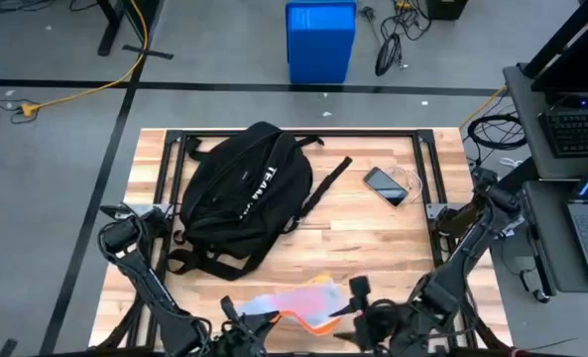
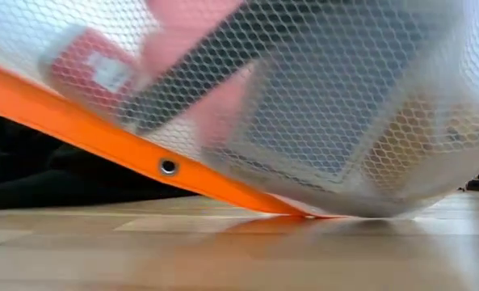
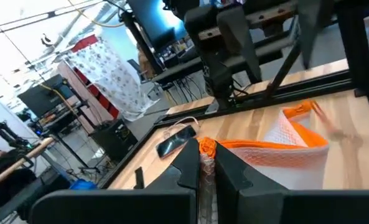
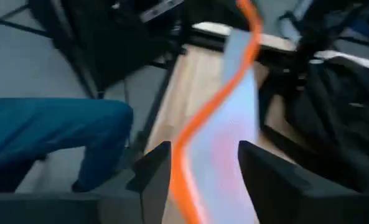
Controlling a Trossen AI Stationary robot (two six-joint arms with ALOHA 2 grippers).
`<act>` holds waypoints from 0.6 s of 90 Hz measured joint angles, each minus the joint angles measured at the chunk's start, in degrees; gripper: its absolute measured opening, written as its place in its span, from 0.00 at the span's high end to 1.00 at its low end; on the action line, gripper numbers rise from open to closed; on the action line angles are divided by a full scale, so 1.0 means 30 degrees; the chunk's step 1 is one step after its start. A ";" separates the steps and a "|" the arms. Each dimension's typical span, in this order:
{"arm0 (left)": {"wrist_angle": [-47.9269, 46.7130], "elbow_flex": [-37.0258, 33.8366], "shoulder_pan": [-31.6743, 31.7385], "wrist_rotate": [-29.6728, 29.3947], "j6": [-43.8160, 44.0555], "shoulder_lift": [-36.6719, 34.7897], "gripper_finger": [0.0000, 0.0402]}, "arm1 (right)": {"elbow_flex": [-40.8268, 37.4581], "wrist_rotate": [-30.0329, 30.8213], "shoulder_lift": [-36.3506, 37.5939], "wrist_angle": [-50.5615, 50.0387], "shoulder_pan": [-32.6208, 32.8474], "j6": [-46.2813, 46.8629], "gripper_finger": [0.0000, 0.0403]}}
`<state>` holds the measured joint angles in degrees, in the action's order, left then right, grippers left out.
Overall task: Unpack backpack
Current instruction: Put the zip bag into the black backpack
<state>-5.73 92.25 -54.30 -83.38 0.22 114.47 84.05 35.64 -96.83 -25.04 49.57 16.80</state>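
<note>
Lying on the far left part of the table (image 1: 373,233), the backpack (image 1: 244,193) was collapsed on its side, its straps trailing toward the near edge. A phone (image 1: 385,185) with a pale cable rested near the far right corner, well apart from the bag, apparently already taken out. At the near edge, a white mesh pouch (image 1: 298,302) with an orange border was being handled between both arms, well clear of the backpack. The left gripper (image 3: 207,163) was closed on the pouch's orange corner. The right gripper (image 4: 200,165) stood open with the orange trim running between its fingers, not pinched. I judged the unpacking well advanced: two items were out. Whether anything remained inside could not be told, since the bag's opening was not visible.
</note>
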 joint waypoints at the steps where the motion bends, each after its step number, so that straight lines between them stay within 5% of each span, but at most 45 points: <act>1: -0.0009 0.0000 0.0008 0.0009 0.0066 0.0001 0.99 | 0.0000 -0.0182 -0.0067 0.0077 -0.0054 -0.0016 0.55; 37: -0.0314 -0.0015 0.0284 0.0168 0.0353 0.0001 0.99 | -0.0007 -0.2116 -0.2414 0.1946 -0.2648 0.0027 0.46; 54: -0.0838 -0.0015 0.0350 0.0539 0.1020 0.0008 0.99 | -0.0015 -0.4966 -0.2248 0.2561 -0.3400 0.0433 0.47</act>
<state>-8.25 92.20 -53.25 -81.76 3.28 114.50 84.01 20.74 -103.57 -17.36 39.36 18.10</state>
